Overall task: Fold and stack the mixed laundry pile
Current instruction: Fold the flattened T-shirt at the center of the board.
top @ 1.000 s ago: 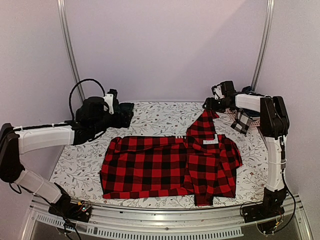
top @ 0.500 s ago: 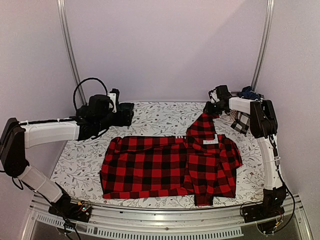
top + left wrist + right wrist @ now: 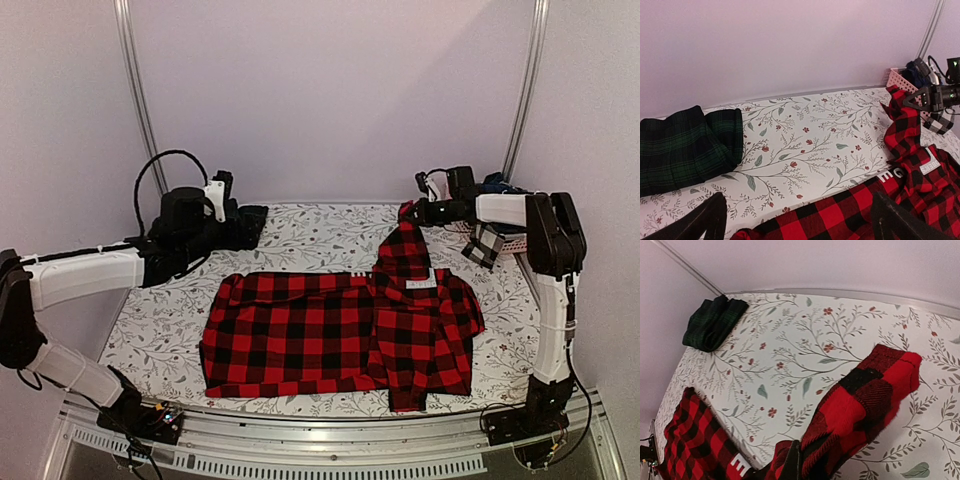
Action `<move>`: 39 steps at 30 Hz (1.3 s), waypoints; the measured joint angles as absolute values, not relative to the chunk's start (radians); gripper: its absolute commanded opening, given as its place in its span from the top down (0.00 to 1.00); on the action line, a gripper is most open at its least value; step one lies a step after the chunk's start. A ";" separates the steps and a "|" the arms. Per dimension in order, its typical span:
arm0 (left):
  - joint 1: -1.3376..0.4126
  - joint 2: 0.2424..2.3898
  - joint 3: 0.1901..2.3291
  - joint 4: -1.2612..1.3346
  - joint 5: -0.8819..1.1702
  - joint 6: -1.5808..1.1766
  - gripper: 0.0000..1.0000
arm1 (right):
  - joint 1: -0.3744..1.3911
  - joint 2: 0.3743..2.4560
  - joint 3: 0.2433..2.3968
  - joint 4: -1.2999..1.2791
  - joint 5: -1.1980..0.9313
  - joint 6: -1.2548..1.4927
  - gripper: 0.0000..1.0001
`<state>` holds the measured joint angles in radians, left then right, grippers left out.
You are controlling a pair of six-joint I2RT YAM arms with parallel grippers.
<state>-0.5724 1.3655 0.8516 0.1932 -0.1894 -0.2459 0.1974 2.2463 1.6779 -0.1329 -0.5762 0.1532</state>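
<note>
The right gripper (image 3: 414, 211) is clamped on a sleeve (image 3: 865, 400) of the red-and-black flannel shirt (image 3: 320, 330). It holds the sleeve up in a peak above the table cloth (image 3: 320, 232) at about 1 o'clock on the table. In the right wrist view the sleeve's squared end sticks out past the grip, clear of the cloth. The rest of the shirt lies spread flat from the middle of the table toward 6 o'clock, with a white label (image 3: 421, 284) showing below the raised sleeve. At 3 o'clock from this gripper stands the pink basket (image 3: 508, 243), with dark clothes (image 3: 497, 186) in it and a grey-and-white checked cloth (image 3: 484, 243) draped over its rim

The left gripper (image 3: 796, 210) is spread wide and holds nothing; its two fingers (image 3: 705, 222) hang high over the table cloth on the 9 o'clock side. The folded dark green tartan piece (image 3: 687, 147) rests near 11 o'clock, apart from those fingers and well apart from the shirt
</note>
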 measured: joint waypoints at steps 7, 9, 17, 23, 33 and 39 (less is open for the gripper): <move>-0.573 1.285 0.852 0.173 -0.086 -0.187 0.00 | 0.239 1.895 1.497 -0.016 -0.897 0.028 1.00; -0.575 1.256 0.859 0.163 -0.044 -0.165 0.00 | 0.261 1.811 1.448 -0.017 -0.972 -0.029 1.00; -0.683 1.237 0.864 0.143 0.125 -0.063 0.00 | 0.482 1.536 1.150 -0.096 -0.995 -0.296 1.00; -0.817 1.270 0.757 0.218 0.208 0.063 0.00 | 0.615 1.350 0.954 -0.088 -0.973 -0.337 1.00; -0.856 1.404 0.736 0.426 0.430 0.170 0.00 | 0.682 1.205 0.939 -0.091 -0.940 -0.382 1.00; -0.919 1.497 0.826 0.473 0.467 0.205 0.00 | 0.714 1.204 0.939 -0.115 -0.921 -0.398 0.99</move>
<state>-0.9192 1.4967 0.8257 0.4732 0.4675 0.2050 0.7139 1.2037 0.9386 -0.1150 -0.9207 -0.3985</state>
